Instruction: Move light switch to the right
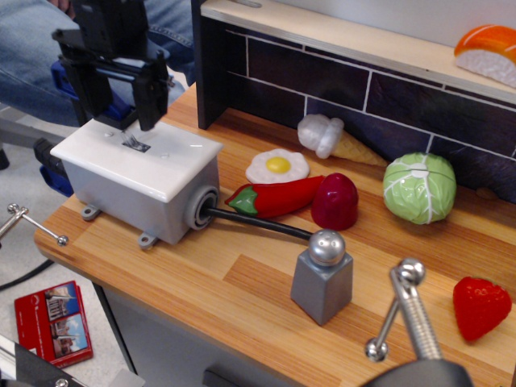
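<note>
Nearest the camera, a metal clamp screw with ball-ended crossbar (407, 310) rises from the bottom edge at the right, and off the bench's left side a red card (53, 322) lies on the floor. On the wooden bench (242, 298) a grey block with a metal ball top (322, 277) stands near the front, with a red strawberry (480, 305) well to its right. Behind the block a black cable (258, 225) runs left into a grey metal box (141, 197) at the bench's left end; the box carries a glossy white faceplate (137, 153), and the light switch (135, 143), a small silvery toggle, sits at the faceplate's centre. Right of the box lie a red chilli (274, 197), a dark red rounded piece (334, 201) touching its tip, and a fried egg (277, 166) just behind. Farther right sits a green cabbage (419, 188), and an ice cream cone (334, 139) lies against the dark tiled back wall (363, 89). The black gripper (118, 122) hangs directly over the faceplate, its fingers (150, 105) spread apart with tips low, one on each side of the toggle; whether they touch it cannot be told. On the shelf above, at the far right, rests an orange and white sushi piece (487, 50).
</note>
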You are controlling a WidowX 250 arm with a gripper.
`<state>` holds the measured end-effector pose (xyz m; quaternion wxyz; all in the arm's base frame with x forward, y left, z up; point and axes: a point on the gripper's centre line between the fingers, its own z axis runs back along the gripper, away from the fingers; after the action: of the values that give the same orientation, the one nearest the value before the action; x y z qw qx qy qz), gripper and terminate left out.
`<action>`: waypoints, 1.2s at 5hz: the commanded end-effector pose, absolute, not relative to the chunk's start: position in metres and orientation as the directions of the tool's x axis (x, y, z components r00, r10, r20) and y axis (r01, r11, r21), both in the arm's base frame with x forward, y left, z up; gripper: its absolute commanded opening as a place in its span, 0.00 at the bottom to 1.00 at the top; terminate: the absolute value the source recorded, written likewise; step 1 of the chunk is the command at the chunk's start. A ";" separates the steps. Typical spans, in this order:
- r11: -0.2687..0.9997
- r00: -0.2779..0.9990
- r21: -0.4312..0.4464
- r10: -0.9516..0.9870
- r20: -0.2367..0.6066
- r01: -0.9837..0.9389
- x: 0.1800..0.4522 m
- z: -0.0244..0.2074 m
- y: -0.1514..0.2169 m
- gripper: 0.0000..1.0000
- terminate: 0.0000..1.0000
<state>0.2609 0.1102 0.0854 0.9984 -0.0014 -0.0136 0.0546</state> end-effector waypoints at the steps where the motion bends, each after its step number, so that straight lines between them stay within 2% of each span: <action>1: 0.990 0.989 0.014 0.141 0.053 -0.142 0.264 0.080 0.106 1.00 0.00; 3: 0.987 0.986 0.033 0.158 0.049 -0.160 0.260 0.069 0.098 1.00 0.00; 6: 0.985 0.984 0.038 0.166 0.061 -0.169 0.253 0.064 0.065 1.00 0.00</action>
<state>0.2539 0.0725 0.0658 0.9947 0.0222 -0.0300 0.0955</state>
